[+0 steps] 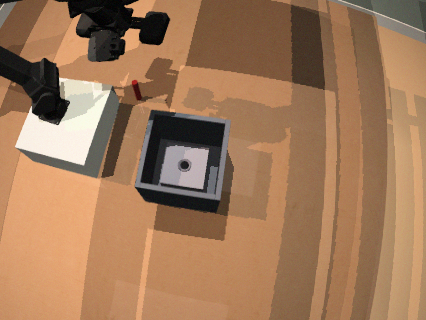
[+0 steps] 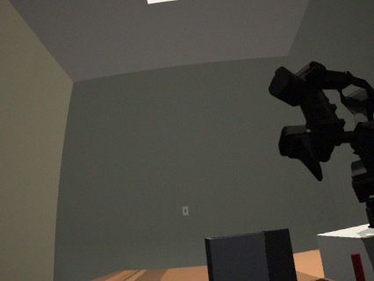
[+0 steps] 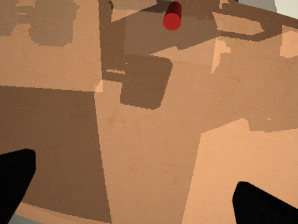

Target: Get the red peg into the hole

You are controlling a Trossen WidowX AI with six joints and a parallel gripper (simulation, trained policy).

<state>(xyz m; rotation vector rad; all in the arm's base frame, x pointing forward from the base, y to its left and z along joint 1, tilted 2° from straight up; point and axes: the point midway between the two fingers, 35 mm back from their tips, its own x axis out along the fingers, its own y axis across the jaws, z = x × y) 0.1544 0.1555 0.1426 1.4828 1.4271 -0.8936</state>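
Observation:
The red peg stands upright on the table, near the corner of the white block. The dark open box has a pale plate on its floor. The plate's round hole looks empty. In the exterior view the box's wall hides its inside. My gripper is open, with nothing between its fingers. It hangs high above the table, and the peg shows beyond the fingertips, near the top edge of the wrist view. In the top view the fingertips cannot be made out.
The white block carries the arm's base and stands left of the box in the top view. The box's raised walls surround the plate. Arm shadows and light patches fall across the wooden table.

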